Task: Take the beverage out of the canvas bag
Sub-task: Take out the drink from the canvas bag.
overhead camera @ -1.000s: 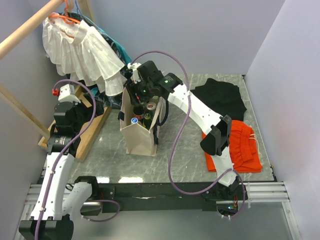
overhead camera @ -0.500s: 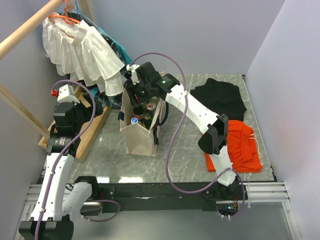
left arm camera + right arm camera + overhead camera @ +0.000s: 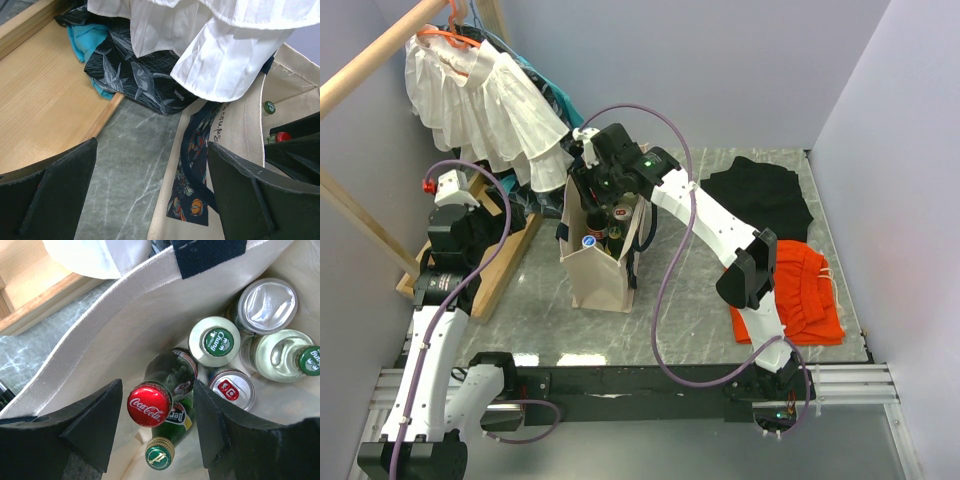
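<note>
The cream canvas bag point(image 3: 598, 272) point(image 3: 125, 325) stands upright in the middle of the table, navy handles hanging at its sides. Inside it are several drinks: a dark Coca-Cola bottle with a red cap point(image 3: 149, 404), a green Perrier bottle point(image 3: 160, 455), two Chang bottles point(image 3: 215, 341) and cans point(image 3: 231, 388). My right gripper point(image 3: 157, 420) point(image 3: 603, 188) reaches down into the bag's mouth, open, its fingers either side of the red cap with a gap on each side. My left gripper point(image 3: 150, 200) is open beside the bag's left wall and its patterned strap point(image 3: 195, 185), holding nothing.
A white ruffled garment point(image 3: 480, 100) hangs from a rail above the bag's left side, with dark and teal clothes point(image 3: 130, 70) under it. A wooden rack base point(image 3: 45, 100) lies at the left. Black cloth point(image 3: 765, 195) and an orange garment point(image 3: 805, 295) lie at the right.
My right arm has shifted slightly left over the bag's mouth since the earliest frame. The left arm and the bag have not moved.
</note>
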Tool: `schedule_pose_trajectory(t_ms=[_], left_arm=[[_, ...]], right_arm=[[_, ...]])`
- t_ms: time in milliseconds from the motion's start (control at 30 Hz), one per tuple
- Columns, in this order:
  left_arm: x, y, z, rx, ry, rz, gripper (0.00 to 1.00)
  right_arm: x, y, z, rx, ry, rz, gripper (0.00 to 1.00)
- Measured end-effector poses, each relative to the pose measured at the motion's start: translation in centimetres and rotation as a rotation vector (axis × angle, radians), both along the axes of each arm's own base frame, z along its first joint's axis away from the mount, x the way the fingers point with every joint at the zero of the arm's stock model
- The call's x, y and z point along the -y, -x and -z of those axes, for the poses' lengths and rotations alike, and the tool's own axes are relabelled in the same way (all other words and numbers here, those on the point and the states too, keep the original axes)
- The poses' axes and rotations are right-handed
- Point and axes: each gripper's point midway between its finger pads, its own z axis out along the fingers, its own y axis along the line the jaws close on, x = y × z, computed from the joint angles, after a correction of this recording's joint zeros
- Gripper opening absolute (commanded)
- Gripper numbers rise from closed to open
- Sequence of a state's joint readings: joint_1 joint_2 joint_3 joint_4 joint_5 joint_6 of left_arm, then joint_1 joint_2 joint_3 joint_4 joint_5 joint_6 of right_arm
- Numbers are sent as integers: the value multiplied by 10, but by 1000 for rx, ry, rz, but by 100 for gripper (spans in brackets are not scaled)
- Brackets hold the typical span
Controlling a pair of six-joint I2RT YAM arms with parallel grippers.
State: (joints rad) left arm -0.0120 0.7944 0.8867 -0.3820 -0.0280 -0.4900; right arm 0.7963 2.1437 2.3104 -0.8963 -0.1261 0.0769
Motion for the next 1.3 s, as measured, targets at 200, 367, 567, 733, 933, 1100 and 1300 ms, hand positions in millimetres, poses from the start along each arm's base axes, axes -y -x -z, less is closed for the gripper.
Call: schedule_pose_trajectory(t_ms=[200,367,567,733,933,1100,1300], left_arm=[[0,0,0,0,0,-1,96],[-1,0,0,0,-1,-3,96],[-1,0,0,0,-1,-5,96],[-1,0,0,0,-2,-8,96],[-3,0,0,1,-4,-15,96],[-3,1,-2,7,-4,-15,96],[-3,1,-2,8,-4,-15,96]], right_arm=[[-2,-1,-2,8,-12,-3,64],[-4,0,-2,2,-16,-11,64],[-4,-1,0,-2,-13,-11,62],[-5,-2,-1,4,-17,-11,56],[-6,-2,0,1,-15,-11,56],[-5,-2,0,2,-14,-10,56],[-3,-3,1,6,-3,1,52]])
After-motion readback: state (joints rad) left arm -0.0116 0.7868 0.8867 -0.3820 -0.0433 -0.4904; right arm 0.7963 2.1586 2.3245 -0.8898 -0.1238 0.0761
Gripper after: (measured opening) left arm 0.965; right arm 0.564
